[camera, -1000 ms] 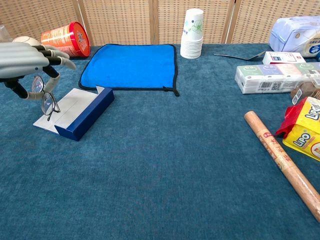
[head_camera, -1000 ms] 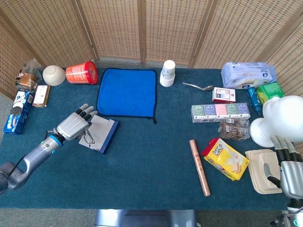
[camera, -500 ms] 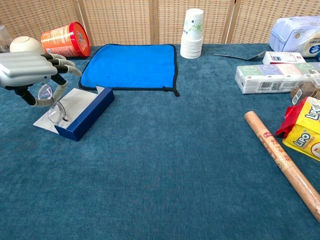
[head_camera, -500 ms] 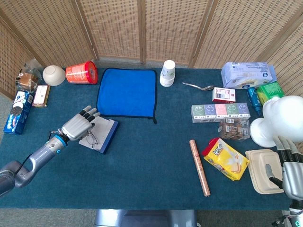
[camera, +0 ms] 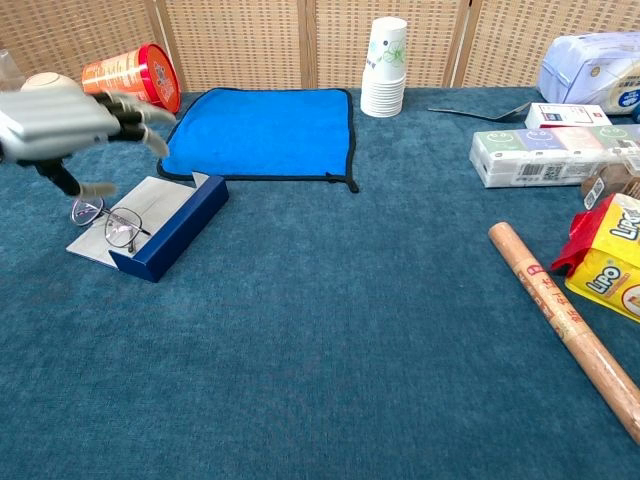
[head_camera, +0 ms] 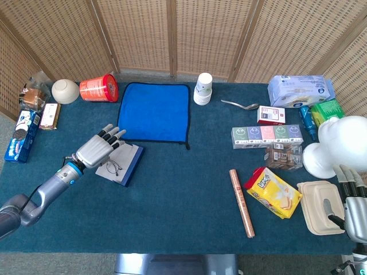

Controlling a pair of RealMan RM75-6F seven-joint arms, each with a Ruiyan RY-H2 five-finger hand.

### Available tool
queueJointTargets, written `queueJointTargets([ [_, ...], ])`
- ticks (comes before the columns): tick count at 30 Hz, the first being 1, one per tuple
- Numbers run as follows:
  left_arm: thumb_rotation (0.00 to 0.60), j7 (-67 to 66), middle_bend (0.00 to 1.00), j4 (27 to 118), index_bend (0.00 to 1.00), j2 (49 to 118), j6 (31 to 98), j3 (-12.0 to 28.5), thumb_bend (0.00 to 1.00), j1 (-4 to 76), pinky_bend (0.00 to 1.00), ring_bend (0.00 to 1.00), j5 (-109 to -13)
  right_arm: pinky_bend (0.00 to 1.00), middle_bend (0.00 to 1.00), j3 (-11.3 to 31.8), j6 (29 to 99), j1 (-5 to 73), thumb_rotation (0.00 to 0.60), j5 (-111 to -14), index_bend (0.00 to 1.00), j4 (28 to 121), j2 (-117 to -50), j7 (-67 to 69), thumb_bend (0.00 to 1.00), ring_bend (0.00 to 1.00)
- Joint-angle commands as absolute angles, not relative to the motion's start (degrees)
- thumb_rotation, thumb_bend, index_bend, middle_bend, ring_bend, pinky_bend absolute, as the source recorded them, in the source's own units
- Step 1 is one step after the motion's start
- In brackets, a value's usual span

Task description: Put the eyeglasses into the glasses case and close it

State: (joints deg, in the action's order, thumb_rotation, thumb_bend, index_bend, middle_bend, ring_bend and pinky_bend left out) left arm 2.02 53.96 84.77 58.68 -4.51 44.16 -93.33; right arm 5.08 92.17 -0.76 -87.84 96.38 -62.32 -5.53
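At the far left of the teal tabletop (camera: 330,340), the left hand (camera: 60,125) hovered above the glasses case (camera: 150,225) with its fingers (camera: 135,110) spread apart and nothing between them; it had let go and touched neither the case nor the lenses. In the head view the same left hand (head_camera: 98,150) sat at the case's left edge, palm down, fingers fanned toward the blue cloth (head_camera: 153,112).

The eyeglasses (camera: 108,221) lay on the pale inner face of the open glasses case, near its front left corner, lenses side by side and separate from the hand. The case's dark blue wall stood raised along its right side. From the head camera the eyeglasses (head_camera: 112,167) showed as a thin wire frame resting on the grey panel of the case (head_camera: 123,161).

Behind the case lay the blue cloth (camera: 265,130), and a red canister (camera: 132,76) lay on its side at the back left.

At the far right, the right hand (head_camera: 354,215) was held high at the tabletop's corner beside a beige container (head_camera: 318,206); whether its fingers were curled or loose could not be told.
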Motion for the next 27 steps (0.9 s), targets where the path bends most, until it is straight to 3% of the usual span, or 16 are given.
queueJointTargets([
  [1, 0.600, 1.71, 0.01, 55.46, 0.19, 82.96, 60.43, -3.49, 0.35, 43.08, 0.00, 0.00, -92.60, 0.28, 0.08, 5.09, 92.19, -0.68, 0.600, -87.96, 0.00, 96.39, -62.34, -5.61, 0.40, 0.09],
  [11, 0.600, 0.19, 0.00, 57.95, 0.15, 79.08, 58.12, -4.91, 0.29, 39.51, 0.00, 0.00, -90.02, 0.28, 0.08, 5.23, 91.13, 0.34, 0.600, -88.17, 0.00, 96.12, -63.27, -5.79, 0.40, 0.09],
  [20, 0.600, -2.61, 0.00, 57.60, 0.02, 79.67, 55.86, -4.54, 0.27, 36.85, 0.00, 0.00, -86.52, 0.28, 0.08, 5.40, 90.21, 1.16, 0.600, -87.98, 0.00, 96.09, -63.70, -6.16, 0.40, 0.09],
  [27, 0.600, -6.53, 0.00, 56.86, 0.00, 81.30, 53.37, -3.12, 0.27, 36.60, 0.00, 0.00, -83.95, 0.28, 0.08, 5.26, 90.18, 1.03, 0.600, -87.47, 0.00, 95.72, -63.87, -5.81, 0.40, 0.09],
])
